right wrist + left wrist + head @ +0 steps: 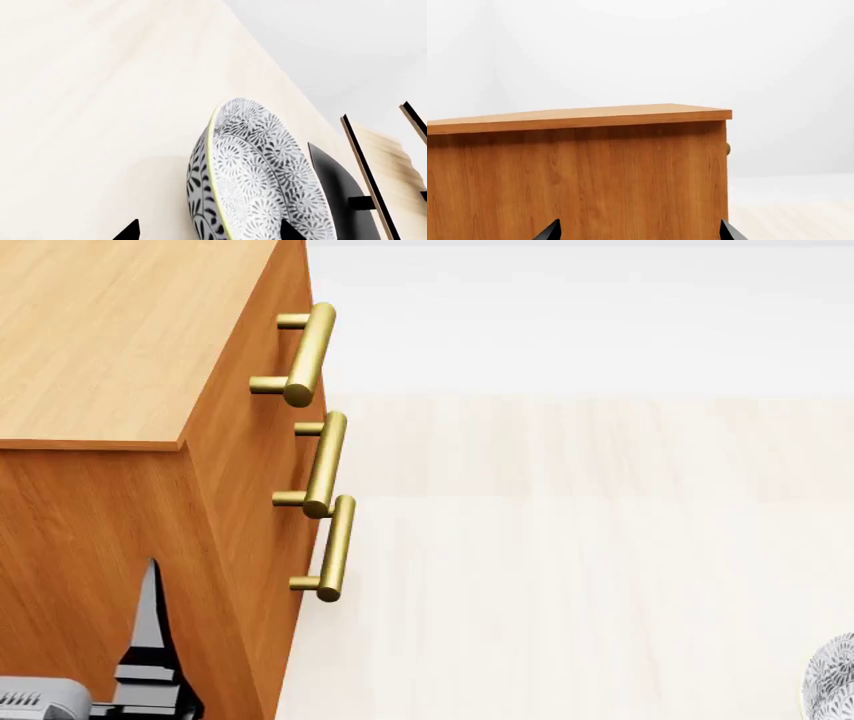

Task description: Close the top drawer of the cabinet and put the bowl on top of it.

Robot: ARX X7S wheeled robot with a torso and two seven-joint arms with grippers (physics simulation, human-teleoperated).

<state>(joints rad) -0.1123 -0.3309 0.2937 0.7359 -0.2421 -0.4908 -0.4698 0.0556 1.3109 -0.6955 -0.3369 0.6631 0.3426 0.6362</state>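
The cabinet fills the head view's left, its flat top bare. Its top drawer carries the uppermost brass handle, and its front looks level with the two below. My left gripper is open, facing the cabinet's side wall close up; both black fingers show low before that wall. The bowl, patterned grey-blue, stands upright before my open right gripper, its rim between the two fingertips, which do not touch it. A sliver of the bowl shows at the head view's lower right.
Two lower drawers with brass handles sit under the top one. A pale wood rack with dark-edged slats stands just behind the bowl. Pale wood surface stretches between cabinet and bowl.
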